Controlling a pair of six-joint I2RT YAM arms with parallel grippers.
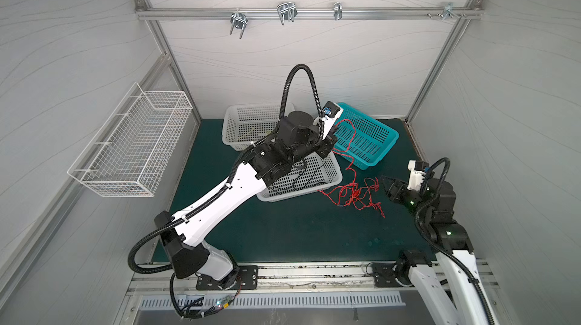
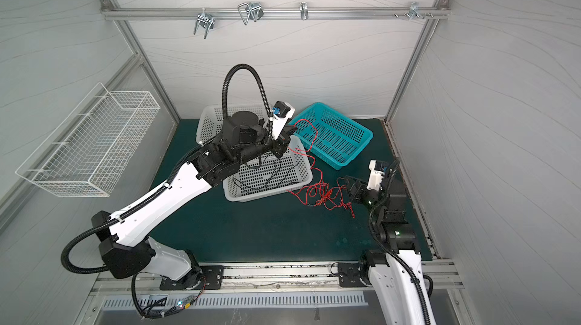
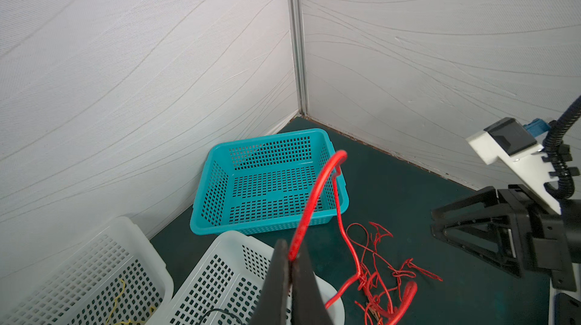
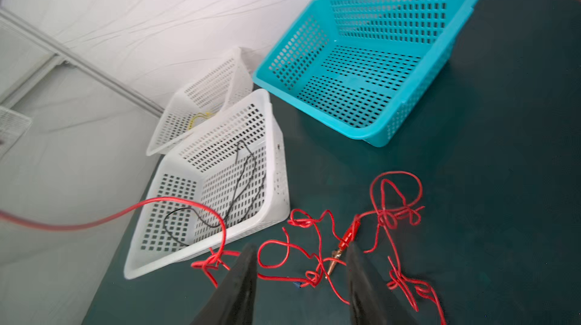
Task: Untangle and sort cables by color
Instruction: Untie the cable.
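Left wrist view: my left gripper clamped a red cable; my right gripper gaped empty. Black cable and yellow cable sat basketed; red tangle lay unsorted.

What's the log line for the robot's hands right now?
left gripper: shut on red cable | right gripper: open | red tangle: on mat

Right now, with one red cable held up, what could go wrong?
The left fingers pinch one red cable that runs down into the red tangle on the mat; pulling may drag the whole knot along. That cable also hangs beside the white basket holding a black cable, so it could catch its rim.
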